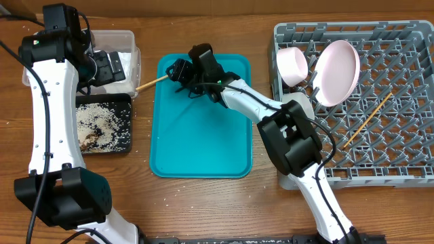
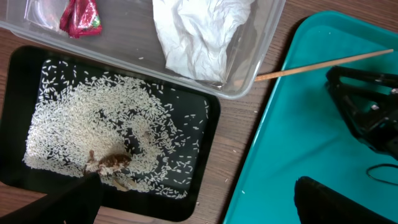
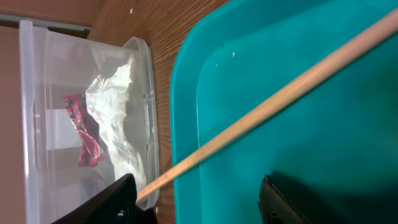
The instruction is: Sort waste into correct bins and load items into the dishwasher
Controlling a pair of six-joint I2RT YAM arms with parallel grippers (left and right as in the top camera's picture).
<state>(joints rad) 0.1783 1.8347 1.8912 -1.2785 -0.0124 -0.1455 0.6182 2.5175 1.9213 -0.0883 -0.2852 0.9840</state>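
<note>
Counter [image 1: 203,203]: wood-grain, with the teal tray [image 1: 203,149] in the middle, the bins to the left and the dish rack [image 1: 407,135] to the right.
Chopstick [image 1: 152,80]: lies slanted across the teal tray's upper-left rim, its outer tip over bare wood just beside the clear tub [image 1: 129,41]. The second chopstick [image 1: 367,120] already lies in the rack.
Right tool [image 3: 196,186]: partly open over the tray with nothing gripped. The stick runs just ahead of its fingers.
Left tool [image 2: 196,186]: wide apart and empty, hovering above the clear tub.
Handling: expect a light, stiff, thin stick that rolls easily (smooth wood on slick plastic). You'd likely do best pinching it square across, mid-length, over the tray.
</note>
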